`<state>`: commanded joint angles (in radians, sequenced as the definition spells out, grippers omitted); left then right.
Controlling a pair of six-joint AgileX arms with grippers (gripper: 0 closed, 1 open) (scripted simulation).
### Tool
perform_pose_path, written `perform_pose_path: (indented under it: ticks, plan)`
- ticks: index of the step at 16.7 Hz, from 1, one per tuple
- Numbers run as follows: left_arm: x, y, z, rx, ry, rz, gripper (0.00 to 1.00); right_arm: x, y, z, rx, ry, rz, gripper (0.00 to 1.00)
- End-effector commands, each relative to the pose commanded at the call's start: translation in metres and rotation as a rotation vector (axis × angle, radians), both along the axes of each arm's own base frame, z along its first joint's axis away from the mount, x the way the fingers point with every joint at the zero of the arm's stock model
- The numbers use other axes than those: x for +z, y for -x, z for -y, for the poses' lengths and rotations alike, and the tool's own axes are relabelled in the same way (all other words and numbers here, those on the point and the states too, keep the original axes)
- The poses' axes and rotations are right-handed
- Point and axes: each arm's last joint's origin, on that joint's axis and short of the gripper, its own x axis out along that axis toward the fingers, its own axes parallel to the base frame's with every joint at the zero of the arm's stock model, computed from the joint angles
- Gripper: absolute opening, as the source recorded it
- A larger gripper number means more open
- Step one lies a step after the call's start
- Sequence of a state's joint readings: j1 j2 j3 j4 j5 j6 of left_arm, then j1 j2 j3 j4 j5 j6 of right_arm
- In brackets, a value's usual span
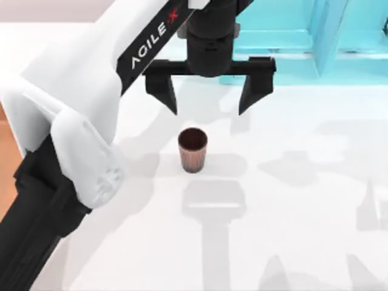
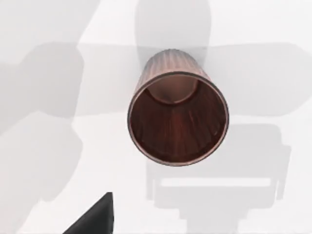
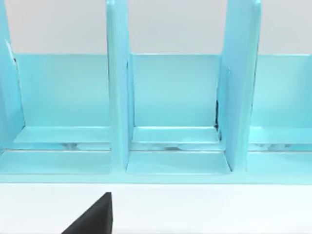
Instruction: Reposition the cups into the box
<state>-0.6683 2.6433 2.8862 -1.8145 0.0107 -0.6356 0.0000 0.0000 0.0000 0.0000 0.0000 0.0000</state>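
A dark brown ribbed cup (image 1: 193, 149) stands upright on the white table, its mouth open upward. My left gripper (image 1: 209, 110) hangs above and just behind it, open, its two black fingers spread wider than the cup and apart from it. The left wrist view looks straight down into the cup (image 2: 178, 119), with one dark finger (image 2: 95, 217) at the picture's edge. A sliver of orange-tan wood at the table's left edge is mostly hidden by my left arm. My right gripper's finger (image 3: 95, 217) shows facing the cyan box, holding nothing.
A cyan-blue box with upright dividers (image 3: 118, 87) stands along the back of the table. My left arm's white body (image 1: 73, 121) covers the left side. White table (image 1: 303, 212) lies open in front of and right of the cup.
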Motion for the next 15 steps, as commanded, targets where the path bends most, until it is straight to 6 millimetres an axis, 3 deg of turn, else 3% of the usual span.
perform_pose_path:
  ticks: [5,15]
  plan:
    - [-0.021,-0.006,0.005,-0.001,-0.001,0.000,1.00,0.000,0.000,0.000,0.000,0.000,0.000,1.00]
    - [-0.090,-0.002,0.003,-0.001,-0.001,0.000,1.00,0.000,0.000,0.000,0.000,0.000,0.000,1.00]
